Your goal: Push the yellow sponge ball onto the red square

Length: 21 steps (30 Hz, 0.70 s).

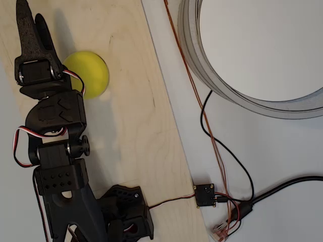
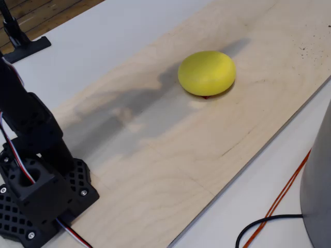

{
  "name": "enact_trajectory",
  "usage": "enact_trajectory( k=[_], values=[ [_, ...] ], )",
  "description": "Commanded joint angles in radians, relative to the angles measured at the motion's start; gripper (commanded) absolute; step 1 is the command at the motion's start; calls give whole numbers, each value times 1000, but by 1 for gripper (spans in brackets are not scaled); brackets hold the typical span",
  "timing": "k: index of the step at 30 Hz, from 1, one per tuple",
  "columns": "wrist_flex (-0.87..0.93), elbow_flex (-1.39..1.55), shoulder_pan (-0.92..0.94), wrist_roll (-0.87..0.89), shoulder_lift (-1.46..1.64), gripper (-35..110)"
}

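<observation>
The yellow sponge ball (image 1: 92,73) (image 2: 207,73) rests on the pale wooden board (image 1: 131,126) (image 2: 170,150). In the fixed view a thin sliver of the red square (image 2: 206,96) peeks out under the ball's near edge; the ball covers the rest. In the overhead view my gripper (image 1: 30,12) points toward the top left corner, up and to the left of the ball. Its black fingers are spread apart with nothing between them. The wrist motor block overlaps the ball's left side in that view.
A large grey round drum (image 1: 202,60) (image 2: 318,206) stands off the board to the right. Black and orange cables (image 1: 212,131) and a small controller board (image 1: 205,194) lie on the white table. The arm's black base (image 2: 36,196) sits at the board's end. A black stand (image 2: 20,41) is at the far corner.
</observation>
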Motion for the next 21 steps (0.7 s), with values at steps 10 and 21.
enact_trajectory(
  k=[10, 21],
  values=[
    [0, -60, 38, 91, 31, 0],
    [0, -48, 26, 86, 46, 0]
  ],
)
